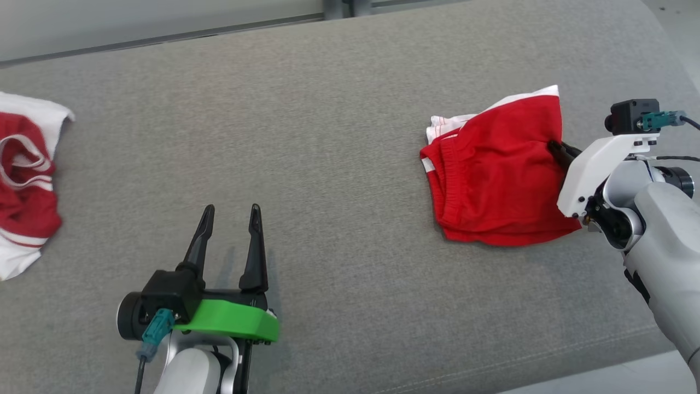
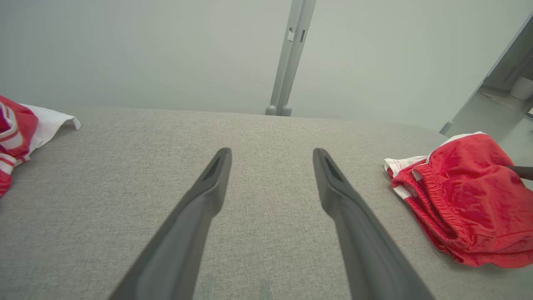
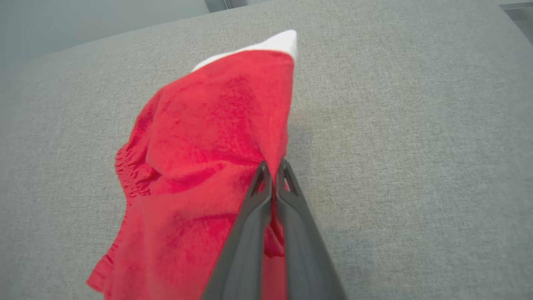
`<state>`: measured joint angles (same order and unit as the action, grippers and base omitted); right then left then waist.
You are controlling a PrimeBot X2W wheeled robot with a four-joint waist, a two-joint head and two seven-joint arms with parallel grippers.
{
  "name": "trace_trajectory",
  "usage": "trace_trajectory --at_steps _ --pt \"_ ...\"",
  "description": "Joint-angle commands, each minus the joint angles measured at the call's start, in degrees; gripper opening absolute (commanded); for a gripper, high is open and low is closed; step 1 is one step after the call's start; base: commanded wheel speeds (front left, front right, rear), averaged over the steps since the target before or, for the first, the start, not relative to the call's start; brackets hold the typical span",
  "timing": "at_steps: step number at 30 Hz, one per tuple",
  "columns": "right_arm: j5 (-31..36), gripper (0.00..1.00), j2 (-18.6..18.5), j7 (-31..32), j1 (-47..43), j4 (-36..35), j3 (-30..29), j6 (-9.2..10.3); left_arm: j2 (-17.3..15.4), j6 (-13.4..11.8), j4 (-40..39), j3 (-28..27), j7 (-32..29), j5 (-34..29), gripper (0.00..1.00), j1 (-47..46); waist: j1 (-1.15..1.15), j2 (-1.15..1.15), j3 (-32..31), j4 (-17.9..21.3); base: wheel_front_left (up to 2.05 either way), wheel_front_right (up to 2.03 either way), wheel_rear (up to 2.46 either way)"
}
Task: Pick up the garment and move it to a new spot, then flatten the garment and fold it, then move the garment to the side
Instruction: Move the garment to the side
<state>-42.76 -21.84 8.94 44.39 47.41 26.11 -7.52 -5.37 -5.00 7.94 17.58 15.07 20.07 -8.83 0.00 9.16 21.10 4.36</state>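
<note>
The red shorts (image 1: 495,175) lie folded at the right end of the grey cushion (image 1: 328,109). The right gripper (image 3: 272,167) is clamped tight on their right edge, cloth pinched between its fingers. The left gripper (image 1: 232,209) hangs over the cushion's front middle, spread wide and empty; another red-and-white garment (image 1: 24,180) lies at the cushion's left end.

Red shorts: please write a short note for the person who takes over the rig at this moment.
Right gripper: shut on the right edge of the shorts, which lie on the right part of the grey cushion.
Left gripper: open, empty, over bare cushion.
Another red-white garment lies at the far left.
Done: grip taken. The shorts look folded.
Left: probably set aside.
</note>
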Motion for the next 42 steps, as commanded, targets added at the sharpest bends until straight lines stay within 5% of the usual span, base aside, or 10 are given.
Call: trace_trajectory --at_steps 1,12,22,42 --pt "-0.3 0.00 -0.2 -0.5 0.7 0.3 0.2 0.06 -0.1 0.2 0.2 0.1 0.1 -0.4 1.00 -0.9 0.00 0.00 2.1 5.7 0.00 0.00 0.00" --pt "-1.5 0.00 -0.2 -3.0 5.2 3.0 1.2 0.06 0.2 1.3 1.0 2.1 0.1 -1.5 1.00 -4.1 0.00 0.00 4.1 10.6 0.00 0.00 0.00" --pt "-1.0 0.00 -1.1 -6.8 10.1 8.0 0.7 0.07 -0.8 0.4 0.7 1.7 0.0 -1.8 1.00 -4.8 0.00 0.00 6.7 7.5 0.00 0.00 0.00" --pt "1.1 0.00 -9.5 -15.2 20.2 20.9 -3.3 0.07 -4.9 -1.3 -6.3 1.4 -3.3 -3.6 1.00 -6.2 0.00 0.00 14.7 3.3 0.00 0.00 0.00"
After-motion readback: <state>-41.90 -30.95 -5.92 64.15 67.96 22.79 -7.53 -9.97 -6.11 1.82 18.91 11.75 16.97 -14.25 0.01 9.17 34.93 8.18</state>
